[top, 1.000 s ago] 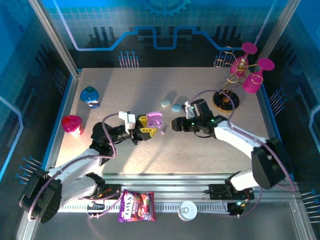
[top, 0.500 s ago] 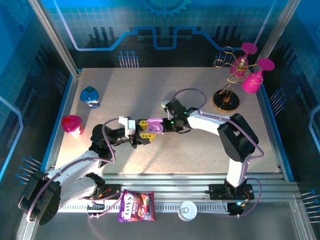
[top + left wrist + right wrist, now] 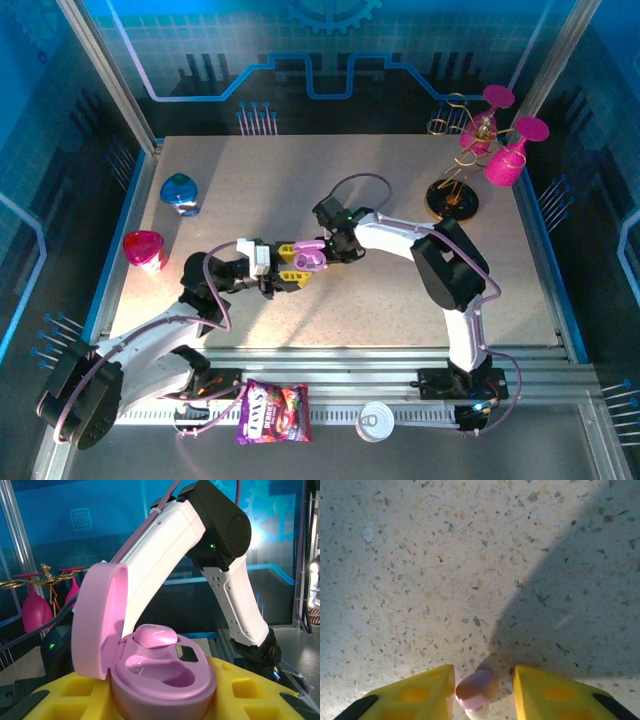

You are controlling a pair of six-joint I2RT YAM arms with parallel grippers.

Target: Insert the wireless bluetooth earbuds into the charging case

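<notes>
**L gripper [image 3: 292, 266] grips purple charging case [image 3: 165, 682]; R gripper [image 3: 483, 677] round a bud**

Case lid [image 3: 97, 622] is up, w/ one purple earbud [image 3: 155, 636] seated in its well. R yellow fingers [image 3: 420, 692] point down at speckled table [image 3: 470, 555] just beside case. They stand narrow round a second purple earbud [image 3: 476, 690], gap showing on one side.

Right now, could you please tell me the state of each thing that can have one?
Charging case: lid open, clamped in the left fingers.
Seated earbud: resting in one slot; other slot empty.
Loose earbud: lying on the table between the open right fingers, ungripped.
Pink glasses: hanging upside down.
</notes>
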